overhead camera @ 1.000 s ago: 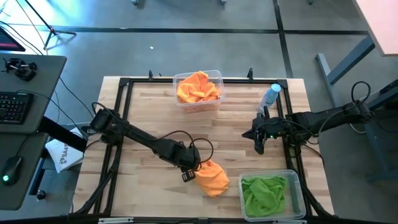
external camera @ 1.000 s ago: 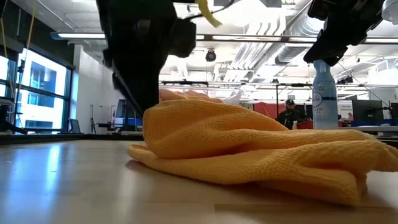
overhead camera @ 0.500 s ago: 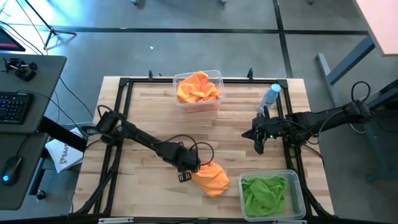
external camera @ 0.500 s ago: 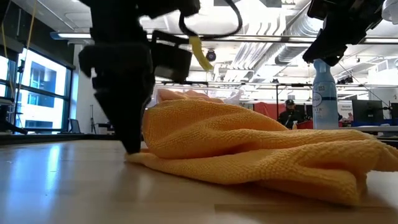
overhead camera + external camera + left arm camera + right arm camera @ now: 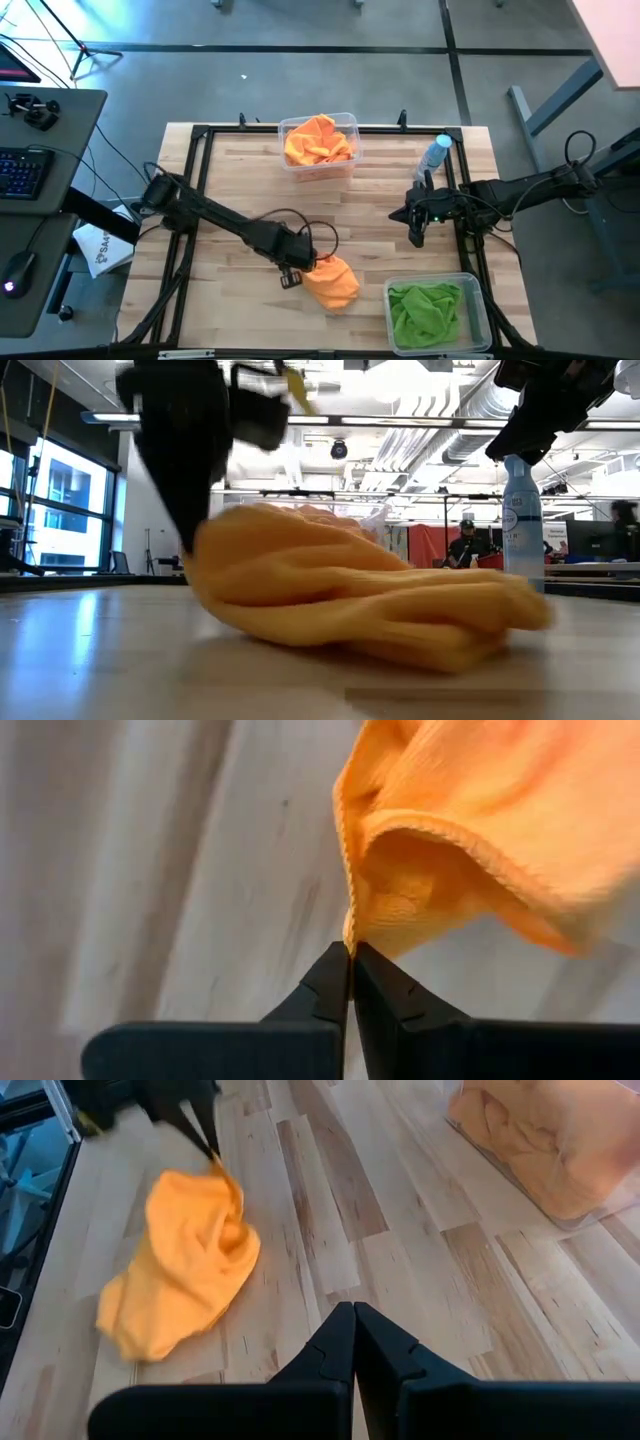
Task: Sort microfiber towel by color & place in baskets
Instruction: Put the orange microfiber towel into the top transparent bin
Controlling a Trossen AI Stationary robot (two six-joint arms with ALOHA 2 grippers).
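Note:
An orange microfiber towel (image 5: pixel 330 283) lies bunched on the wooden table near its front edge, and my left gripper (image 5: pixel 298 268) is shut on the towel's left edge. The low view shows the towel (image 5: pixel 340 595) with that gripper (image 5: pixel 190 538) coming down at its left end. One clear basket (image 5: pixel 318 143) at the far edge holds orange towels. Another basket (image 5: pixel 435 312) at the near right corner holds green towels. My right gripper (image 5: pixel 417 236) hovers shut and empty over the table's right side. My left gripper pinches the towel's stitched edge (image 5: pixel 348 925) between its two fingertips. The fingers come from above, pointing down. The pinched left end (image 5: pixel 200 545) is drawn up off the wood, while the rest of the towel lies slack on the table.
A clear spray bottle with a blue cap (image 5: pixel 435 153) stands at the far right, beside the right arm. A black frame (image 5: pixel 200 135) runs along the table's edges. Bare wood lies between the two baskets and left of the towel.
My left gripper has sunk onto the towel's left edge, shut on it, and then moved up and a little toward the table's left edge. The towel's left end has been lifted and the whole bunch dragged slightly left. Its right part stays on the table.

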